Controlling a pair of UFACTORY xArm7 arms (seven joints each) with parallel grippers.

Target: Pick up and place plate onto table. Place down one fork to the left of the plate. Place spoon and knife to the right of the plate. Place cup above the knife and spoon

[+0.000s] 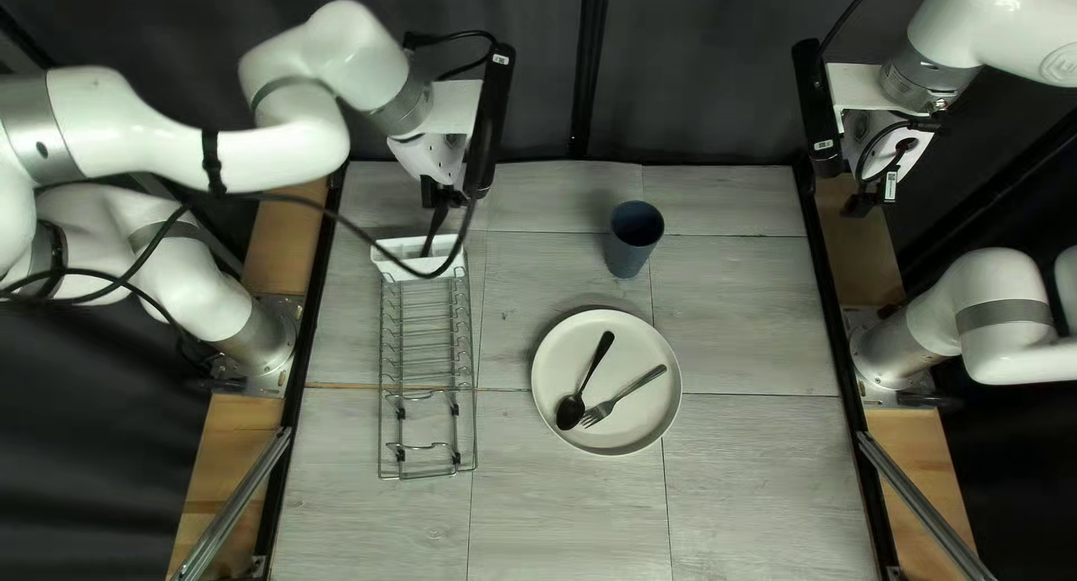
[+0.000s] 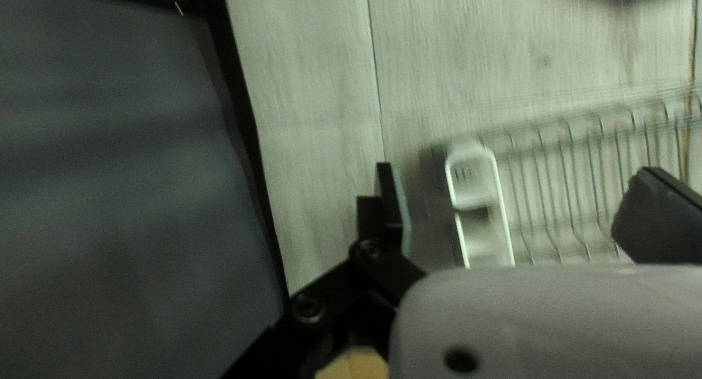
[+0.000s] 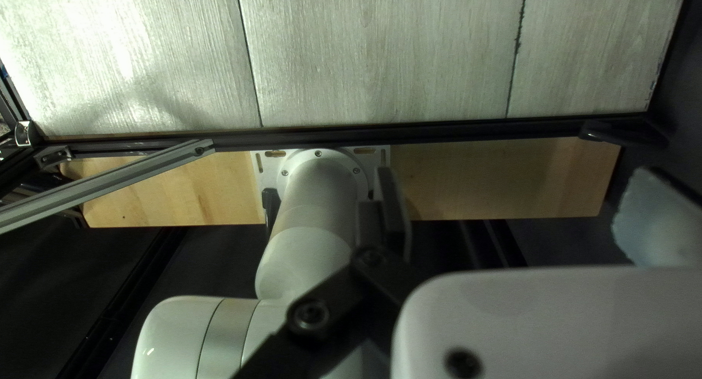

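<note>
A white plate (image 1: 649, 422) lies on the table with a black spoon (image 1: 572, 409) and a dark fork (image 1: 628, 392) on it. Beyond it stands a blue cup (image 1: 634, 242). My left gripper (image 1: 447, 195) hangs over the white cutlery holder (image 1: 390, 265); a dark slender shape there could be a finger or the knife, I cannot tell. In its wrist view my left gripper (image 2: 521, 203) is open, the holder (image 2: 502, 218) showing between its spread fingers. My right gripper (image 1: 874, 196) is raised past the table's right edge; its wrist view shows the right gripper (image 3: 523, 209) open and empty.
A wire dish rack (image 1: 427, 362) runs from the cutlery holder toward the near edge, left of the plate. A black cable (image 1: 337, 219) from my left arm loops over the holder. My right arm's base (image 3: 322, 181) stands on a wooden strip beside the table.
</note>
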